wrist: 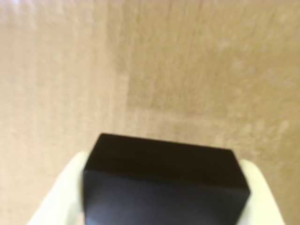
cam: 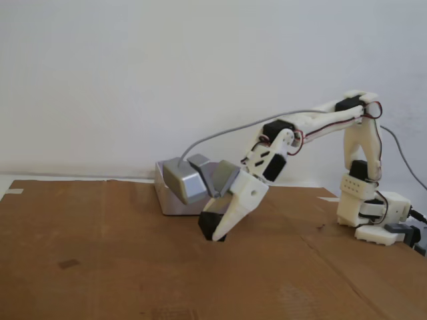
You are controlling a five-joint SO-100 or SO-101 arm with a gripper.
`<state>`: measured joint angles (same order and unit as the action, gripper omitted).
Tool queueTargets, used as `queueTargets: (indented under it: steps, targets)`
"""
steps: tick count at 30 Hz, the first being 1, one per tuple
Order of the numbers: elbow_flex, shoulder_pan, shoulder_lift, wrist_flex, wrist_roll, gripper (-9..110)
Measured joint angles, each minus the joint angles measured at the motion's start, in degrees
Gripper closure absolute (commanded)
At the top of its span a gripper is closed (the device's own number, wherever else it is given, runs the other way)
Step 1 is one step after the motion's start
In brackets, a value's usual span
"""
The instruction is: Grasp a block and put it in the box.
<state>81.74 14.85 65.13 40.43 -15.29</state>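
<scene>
Bench [cam: 100,260]: cardboard-covered, directly beneath claw | Box [cam: 167,199]: behind claw, half hidden by arm, awaiting block | Claw [cam: 215,230]: closed on block, white fingers [wrist: 61,197] flanking both sides | Block [wrist: 164,183]: pinched between fingers just above the bench, outside box.

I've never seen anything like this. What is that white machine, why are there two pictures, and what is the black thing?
The white machine is a small robot arm bolted at the right of a brown cardboard surface. The fixed view shows it from the side. The wrist view comes from a camera riding on the arm, looking down past its tool, a two-finger pincer. The pincer is shut on a small black block; in the wrist view the white fingers flank the block. Behind the arm sits a shallow pale grey box, partly hidden by the grey camera module. A dark mark lies at the left of the cardboard.
</scene>
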Motion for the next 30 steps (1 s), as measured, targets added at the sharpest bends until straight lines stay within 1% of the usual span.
queueTargets:
  steps: [9,30]
  targets:
    - [-9.1,-0.4,-0.1,7.2,0.3,84]
    - [-26.7,-10.1,-0.2,22.1,3.2,84]
